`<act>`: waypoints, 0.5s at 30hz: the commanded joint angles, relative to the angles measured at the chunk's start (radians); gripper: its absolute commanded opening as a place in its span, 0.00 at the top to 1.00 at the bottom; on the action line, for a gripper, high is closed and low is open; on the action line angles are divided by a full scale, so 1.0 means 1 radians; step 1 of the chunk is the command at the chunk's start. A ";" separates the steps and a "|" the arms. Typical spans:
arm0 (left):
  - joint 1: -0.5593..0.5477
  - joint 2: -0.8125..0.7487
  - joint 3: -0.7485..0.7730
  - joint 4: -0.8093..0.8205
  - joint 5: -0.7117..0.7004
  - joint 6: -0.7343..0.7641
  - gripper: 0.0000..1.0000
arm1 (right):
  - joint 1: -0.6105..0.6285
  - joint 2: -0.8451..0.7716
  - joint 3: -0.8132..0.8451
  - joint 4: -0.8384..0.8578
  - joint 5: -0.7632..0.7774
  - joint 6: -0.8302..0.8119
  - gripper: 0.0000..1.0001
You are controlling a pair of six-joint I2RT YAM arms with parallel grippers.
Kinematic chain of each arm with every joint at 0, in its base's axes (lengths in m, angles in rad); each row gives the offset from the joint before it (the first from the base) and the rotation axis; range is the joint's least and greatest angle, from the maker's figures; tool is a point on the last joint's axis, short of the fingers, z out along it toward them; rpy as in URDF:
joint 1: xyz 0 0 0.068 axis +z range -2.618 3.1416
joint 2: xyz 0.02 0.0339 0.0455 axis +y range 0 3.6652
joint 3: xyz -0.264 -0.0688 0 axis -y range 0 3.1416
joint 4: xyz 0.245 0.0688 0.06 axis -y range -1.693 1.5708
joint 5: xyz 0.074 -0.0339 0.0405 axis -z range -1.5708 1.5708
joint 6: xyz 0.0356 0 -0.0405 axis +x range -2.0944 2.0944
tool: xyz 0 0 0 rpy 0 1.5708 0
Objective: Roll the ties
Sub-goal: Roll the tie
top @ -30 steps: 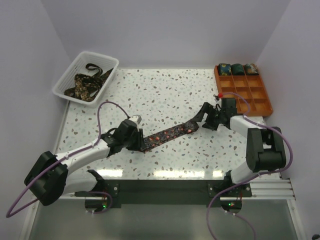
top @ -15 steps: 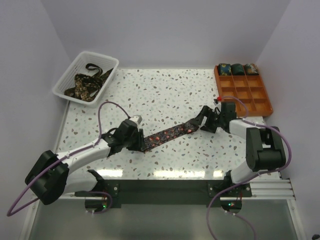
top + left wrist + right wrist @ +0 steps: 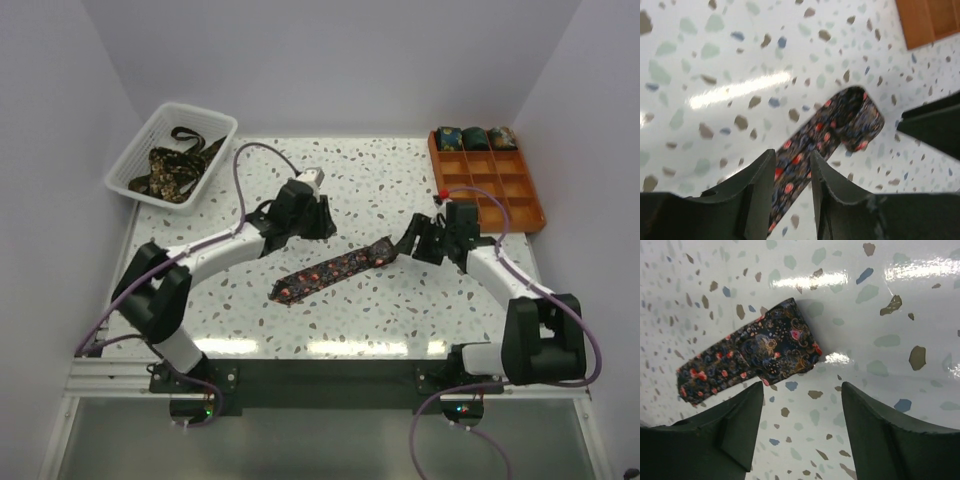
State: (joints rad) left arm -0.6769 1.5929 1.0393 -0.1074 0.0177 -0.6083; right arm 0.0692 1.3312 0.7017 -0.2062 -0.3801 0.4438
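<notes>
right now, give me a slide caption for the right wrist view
Open right gripper poised just above the folded-over end of a floral necktie lying on the speckled table.

Speckled table [image 3: 370, 190] — on it a tie [image 3: 335, 269], basket [image 3: 137, 145], orange tray [image 3: 497, 190].

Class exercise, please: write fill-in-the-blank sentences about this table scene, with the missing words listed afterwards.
1. The back row of the orange tray holds ___ rolled ties.
2. The white basket of loose ties stands at the far ___ corner of the table.
3. Of the left claw and the right claw, ___ grips the tie lying on the table.

Missing words: three; left; neither
</notes>
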 commanded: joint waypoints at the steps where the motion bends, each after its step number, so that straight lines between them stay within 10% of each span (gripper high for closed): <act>1: -0.021 0.169 0.161 0.136 -0.015 0.028 0.61 | 0.067 -0.013 0.053 -0.151 0.139 -0.070 0.36; 8: -0.062 0.416 0.404 0.247 -0.009 0.033 0.65 | 0.158 0.026 0.064 -0.171 0.214 -0.073 0.86; 15: -0.081 0.573 0.498 0.337 0.037 0.065 0.67 | 0.170 0.075 0.065 -0.144 0.190 -0.073 1.00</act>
State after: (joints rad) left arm -0.7498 2.1292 1.4693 0.1299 0.0315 -0.5842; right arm 0.2310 1.3884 0.7364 -0.3584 -0.1978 0.3798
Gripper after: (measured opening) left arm 0.330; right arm 0.014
